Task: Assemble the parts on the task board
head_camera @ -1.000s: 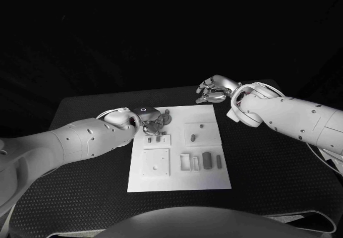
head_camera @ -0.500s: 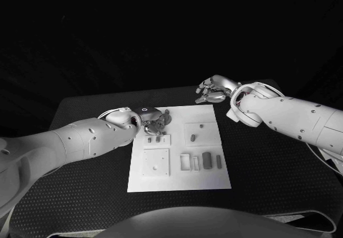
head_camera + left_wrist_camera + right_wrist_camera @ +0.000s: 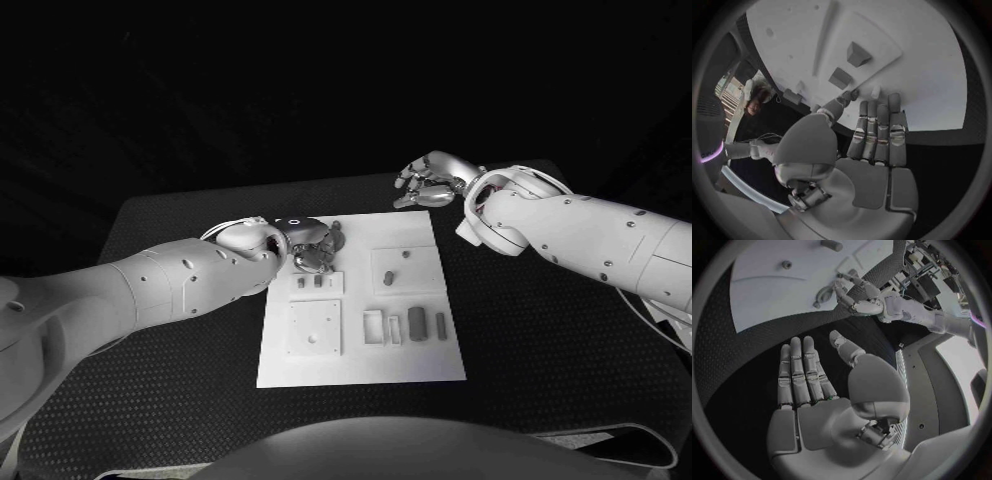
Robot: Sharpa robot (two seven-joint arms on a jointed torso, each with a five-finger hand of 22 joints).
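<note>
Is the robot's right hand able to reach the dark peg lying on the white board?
Probably yes. The right hand hovers open past the task board's far edge, and nothing stands between it and the dark peg; it would need to swing back toward the robot.

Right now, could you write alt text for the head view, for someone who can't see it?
A white task board lies on a black table between two white robot arms. The left hand reaches over the board's far left corner, its fingers above small grey parts. The right hand hangs open past the board's far edge, holding nothing.
</note>
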